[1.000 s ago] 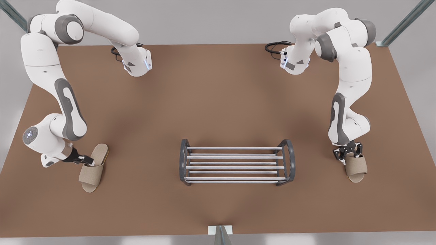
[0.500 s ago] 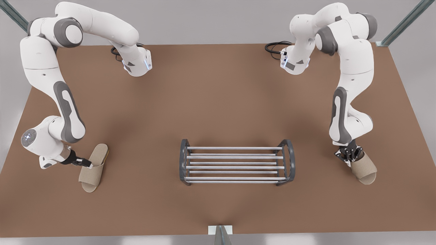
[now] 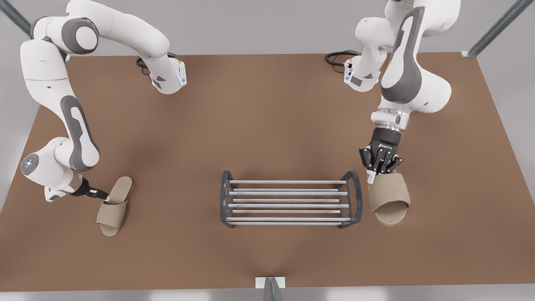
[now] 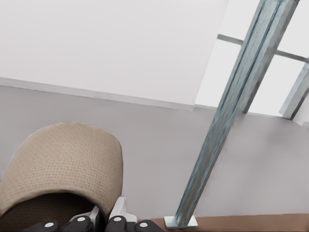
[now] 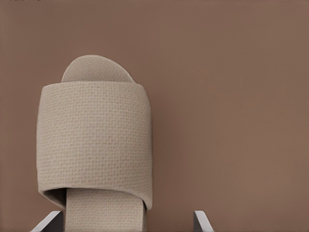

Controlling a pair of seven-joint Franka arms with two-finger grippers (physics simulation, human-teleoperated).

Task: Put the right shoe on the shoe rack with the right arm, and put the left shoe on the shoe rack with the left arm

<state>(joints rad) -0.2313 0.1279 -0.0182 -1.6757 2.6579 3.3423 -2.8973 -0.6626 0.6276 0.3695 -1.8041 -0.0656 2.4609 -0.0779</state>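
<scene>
I see the shoe rack (image 3: 288, 202) sitting midway along the brown worktop (image 3: 267, 117), toward the edge with the metal post, and both slippers are outside it.

My left gripper (image 3: 379, 169) points down with its fingers pressed together on the strap of the left slipper (image 3: 388, 196). The slipper hangs just beside the rack's end loop on the front view's right. In the left wrist view the fingertips (image 4: 118, 209) pinch the strap's rim (image 4: 63, 164).

A second ago that slipper lay flat nearer the worktop's edge at the front view's right. It has since been lifted and carried toward the rack.

The right slipper (image 3: 113, 211) has not moved from its spot near the opposite edge. My right gripper (image 3: 104, 195) is spread, its fingers on either side of the slipper's heel (image 5: 94, 140).
</scene>
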